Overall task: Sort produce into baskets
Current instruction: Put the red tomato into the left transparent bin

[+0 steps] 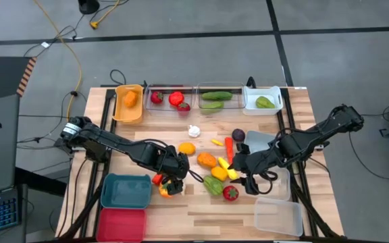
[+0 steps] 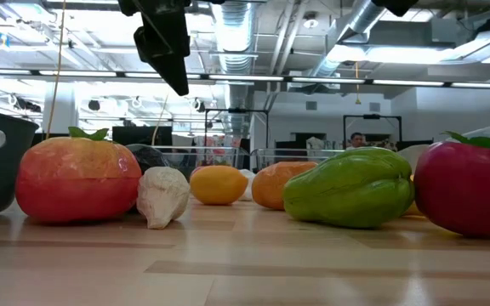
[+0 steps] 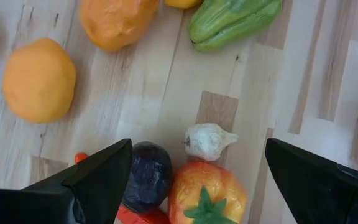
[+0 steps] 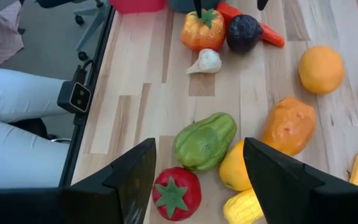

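- Left gripper [image 1: 170, 185], fingers spread, hovers over the orange-red tomato [image 3: 207, 198]: picking step; next, lower and close.
- Right gripper [image 1: 238, 174], at three o'clock, spread, empty.

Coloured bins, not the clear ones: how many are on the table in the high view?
5: an orange-yellow bin and a white bin in the top row, a teal bin and a red bin at the lower left corner, a grey-blue bin at the right. The grey-blue one is partly hidden under the right arm.
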### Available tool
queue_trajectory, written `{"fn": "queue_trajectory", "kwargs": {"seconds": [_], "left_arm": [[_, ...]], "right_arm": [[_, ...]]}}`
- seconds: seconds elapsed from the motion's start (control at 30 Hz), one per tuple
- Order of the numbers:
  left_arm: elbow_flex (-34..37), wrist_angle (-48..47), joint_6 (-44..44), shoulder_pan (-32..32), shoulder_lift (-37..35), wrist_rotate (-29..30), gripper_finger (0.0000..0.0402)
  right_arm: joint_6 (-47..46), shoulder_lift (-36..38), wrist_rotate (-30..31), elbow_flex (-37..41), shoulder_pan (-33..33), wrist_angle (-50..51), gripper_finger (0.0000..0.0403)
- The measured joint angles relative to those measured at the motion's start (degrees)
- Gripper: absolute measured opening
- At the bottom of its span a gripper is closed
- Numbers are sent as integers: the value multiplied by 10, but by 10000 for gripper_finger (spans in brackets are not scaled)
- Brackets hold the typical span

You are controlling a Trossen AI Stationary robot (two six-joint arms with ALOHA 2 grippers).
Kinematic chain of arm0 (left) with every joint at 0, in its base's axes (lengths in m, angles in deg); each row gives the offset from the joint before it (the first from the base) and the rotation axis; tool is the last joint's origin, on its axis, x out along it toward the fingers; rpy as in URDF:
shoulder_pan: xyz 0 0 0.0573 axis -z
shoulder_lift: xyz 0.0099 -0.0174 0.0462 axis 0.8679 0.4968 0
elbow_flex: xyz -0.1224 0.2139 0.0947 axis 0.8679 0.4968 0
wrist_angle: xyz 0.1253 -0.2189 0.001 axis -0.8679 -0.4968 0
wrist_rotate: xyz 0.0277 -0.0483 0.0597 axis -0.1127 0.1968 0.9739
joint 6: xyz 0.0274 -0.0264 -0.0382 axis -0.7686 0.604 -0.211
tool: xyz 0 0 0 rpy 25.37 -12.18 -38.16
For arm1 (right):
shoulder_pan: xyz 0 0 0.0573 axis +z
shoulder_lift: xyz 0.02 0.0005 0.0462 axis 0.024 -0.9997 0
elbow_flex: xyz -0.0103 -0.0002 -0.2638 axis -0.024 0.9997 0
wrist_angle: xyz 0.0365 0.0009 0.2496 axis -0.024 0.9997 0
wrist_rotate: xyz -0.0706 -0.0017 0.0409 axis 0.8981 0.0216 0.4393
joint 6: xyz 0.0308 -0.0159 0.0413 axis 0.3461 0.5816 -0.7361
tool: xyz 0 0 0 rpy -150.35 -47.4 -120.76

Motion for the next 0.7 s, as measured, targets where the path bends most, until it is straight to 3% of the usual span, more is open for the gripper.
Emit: {"fn": "queue_trajectory", "kwargs": {"seconds": [0.13, 0.27, 0.33, 0.53, 0.7], "left_arm": [[0, 0, 0, 0, 0, 0, 356], [0, 0, 0, 0, 0, 0, 356], [0, 0, 0, 0, 0, 0, 356], [0, 0, 0, 0, 0, 0, 356], [0, 0, 0, 0, 0, 0, 356]], "right_arm": [[-11, 0, 0, 0, 1, -1, 300], [-13, 0, 0, 0, 1, -1, 375], [-15, 0, 1, 0, 1, 2, 392], [-15, 0, 26, 2, -22, 16, 349], [-15, 0, 30, 2, -35, 16, 337]]}}
